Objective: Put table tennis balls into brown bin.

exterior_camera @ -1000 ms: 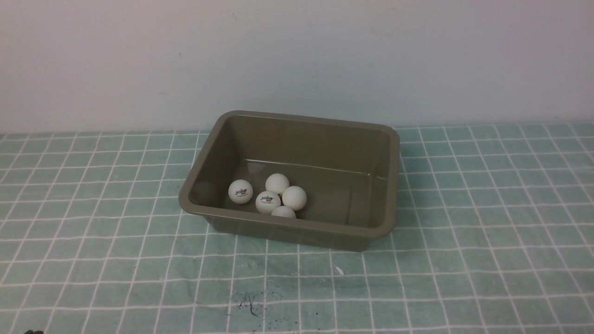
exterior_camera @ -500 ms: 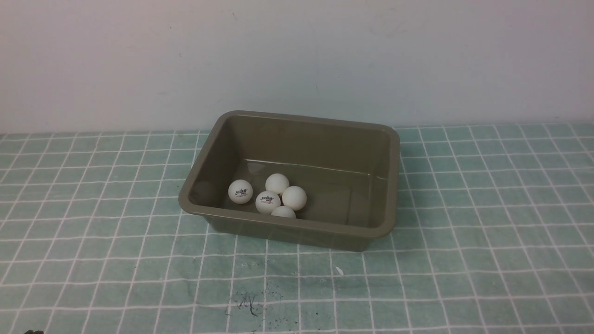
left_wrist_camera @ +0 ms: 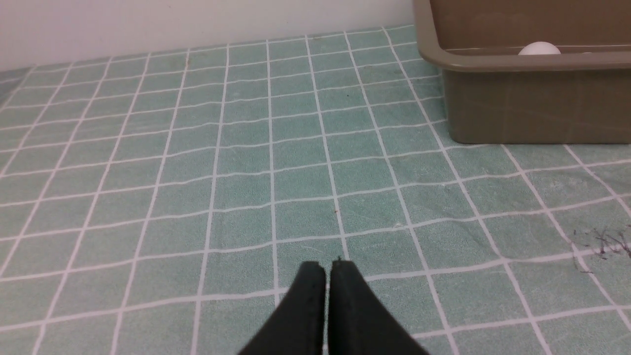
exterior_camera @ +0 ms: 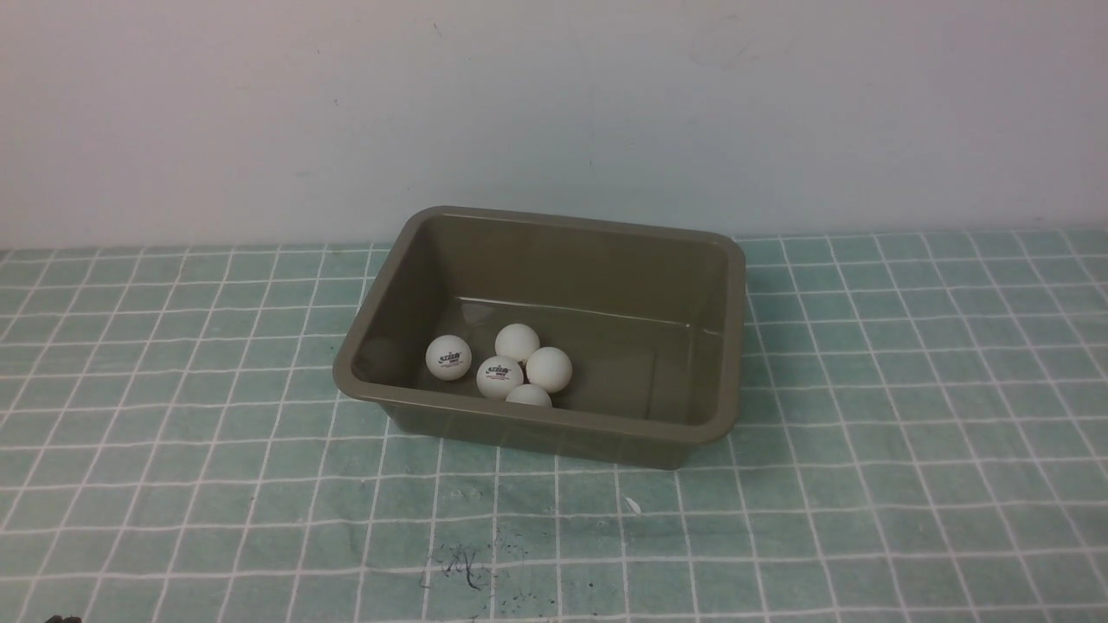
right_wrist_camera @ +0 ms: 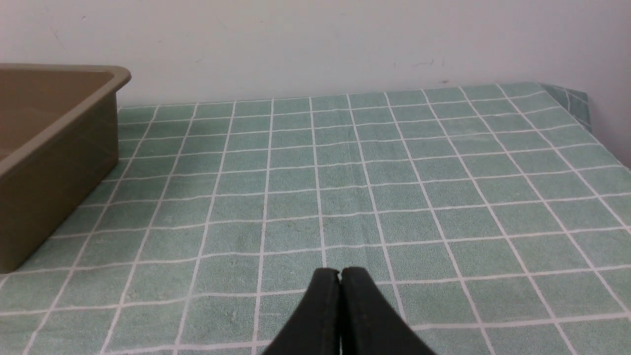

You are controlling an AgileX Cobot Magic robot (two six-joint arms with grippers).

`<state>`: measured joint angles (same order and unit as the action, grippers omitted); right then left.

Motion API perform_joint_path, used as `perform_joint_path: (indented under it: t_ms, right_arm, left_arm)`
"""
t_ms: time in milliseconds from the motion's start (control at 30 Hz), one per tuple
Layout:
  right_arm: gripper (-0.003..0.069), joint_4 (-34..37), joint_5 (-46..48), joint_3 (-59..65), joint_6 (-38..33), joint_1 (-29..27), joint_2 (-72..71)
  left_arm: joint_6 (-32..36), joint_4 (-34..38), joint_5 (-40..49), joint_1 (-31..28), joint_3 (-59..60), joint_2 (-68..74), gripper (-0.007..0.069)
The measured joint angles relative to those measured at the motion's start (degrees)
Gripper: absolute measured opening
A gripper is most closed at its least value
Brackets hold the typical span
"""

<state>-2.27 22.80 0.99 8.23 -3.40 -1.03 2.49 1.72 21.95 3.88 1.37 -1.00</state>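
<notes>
The brown bin stands on the green checked cloth at the middle of the front view. Several white table tennis balls lie together on its floor near the front left: one with a logo, another with a logo, a plain one and others touching them. Neither arm shows in the front view. In the left wrist view my left gripper is shut and empty, low over the cloth, with the bin ahead and one ball peeking over its rim. My right gripper is shut and empty; the bin stands off to its side.
A white wall rises just behind the bin. Dark scribble marks stain the cloth in front of the bin. The cloth's far corner and edge show in the right wrist view, next to the wall.
</notes>
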Motion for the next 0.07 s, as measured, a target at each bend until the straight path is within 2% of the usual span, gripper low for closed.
perform_joint_path:
  t_ms: [67]
  right_arm:
    - [-0.001, 0.0, 0.0, 0.0, 0.0, 0.0, 0.0]
  left_arm:
    - [0.0, 0.0, 0.0, 0.0, 0.0, 0.0, -0.0005]
